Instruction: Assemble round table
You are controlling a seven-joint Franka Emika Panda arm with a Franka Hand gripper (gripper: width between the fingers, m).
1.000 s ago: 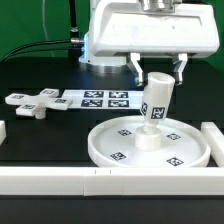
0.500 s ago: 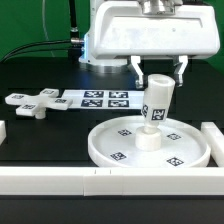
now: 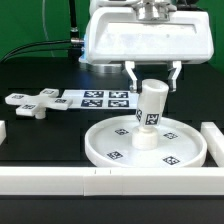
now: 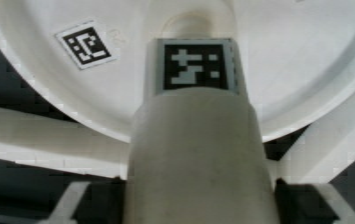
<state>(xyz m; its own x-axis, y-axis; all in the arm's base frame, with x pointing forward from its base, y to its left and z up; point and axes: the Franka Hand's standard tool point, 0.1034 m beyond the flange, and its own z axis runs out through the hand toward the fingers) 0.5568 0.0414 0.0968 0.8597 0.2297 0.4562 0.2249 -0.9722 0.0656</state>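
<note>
White leg point(image 3: 150, 115) stands tilted at the disc's point(image 3: 110, 140) centre — I see my end effector point(image 3: 152, 76) clamped on its top.

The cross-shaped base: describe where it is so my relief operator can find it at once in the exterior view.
Start at the big round rimmed disc with the leg standing in it, then follow the marker board toward the exterior view's left. Past that board's end, the cross-shaped base lies flat on the black table. It alone has four short arms, apart from the other parts.
</note>
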